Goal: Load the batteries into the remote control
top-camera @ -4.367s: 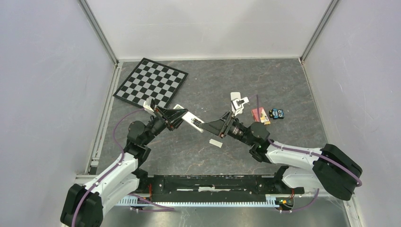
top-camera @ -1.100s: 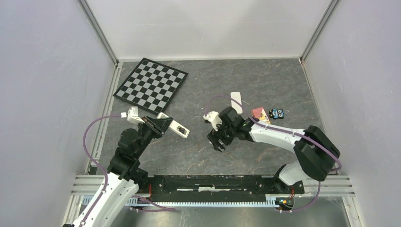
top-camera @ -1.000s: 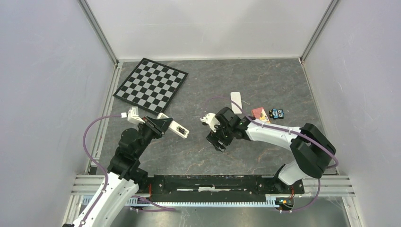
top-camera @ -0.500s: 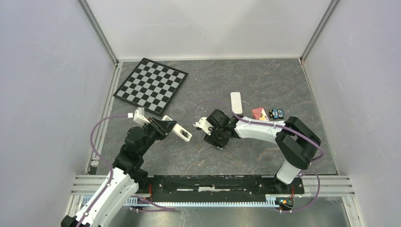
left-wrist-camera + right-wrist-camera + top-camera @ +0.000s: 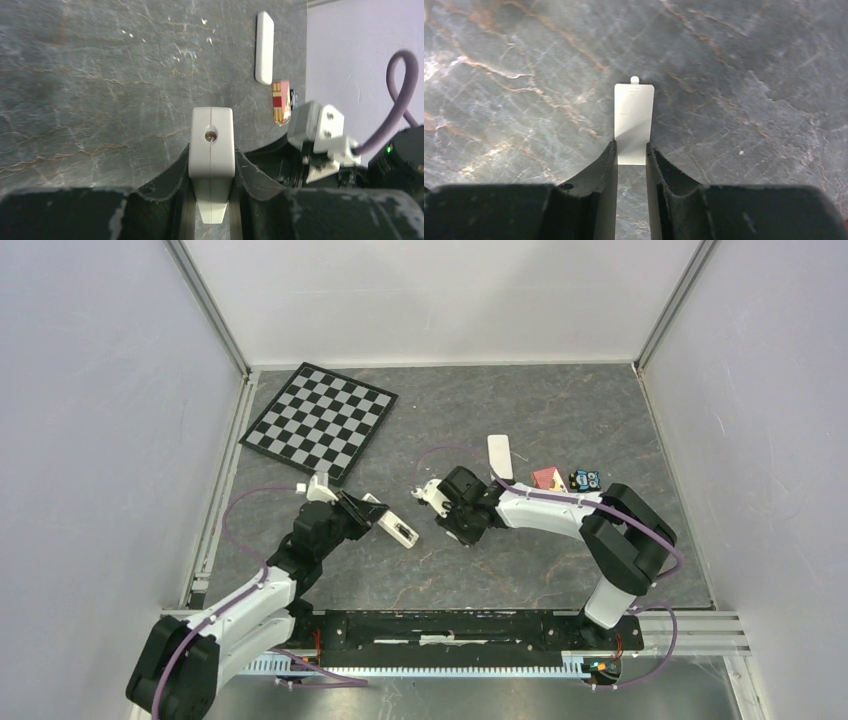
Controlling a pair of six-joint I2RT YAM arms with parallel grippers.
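On the grey stone-patterned table [image 5: 560,410], the left gripper [image 5: 366,516] clamps the white remote control [image 5: 393,526] left of centre. Just to its right, the right gripper [image 5: 631,152] pinches the near end of the battery cover [image 5: 634,115], which lies flat. A clean fit likely needs a level lift, with the tab [image 5: 634,79] leading. Only the right wrist view shows that tab. Only the overhead view shows the remote's dark slot, where the batteries cannot be told apart.

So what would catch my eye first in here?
Probably the two arms meeting mid-table. The left tool grips a white rectangular plastic remote control, while the right tool pinches a small flat white plastic cover lying on the dark stone-look table. A black-and-white checkerboard lies at the far left.
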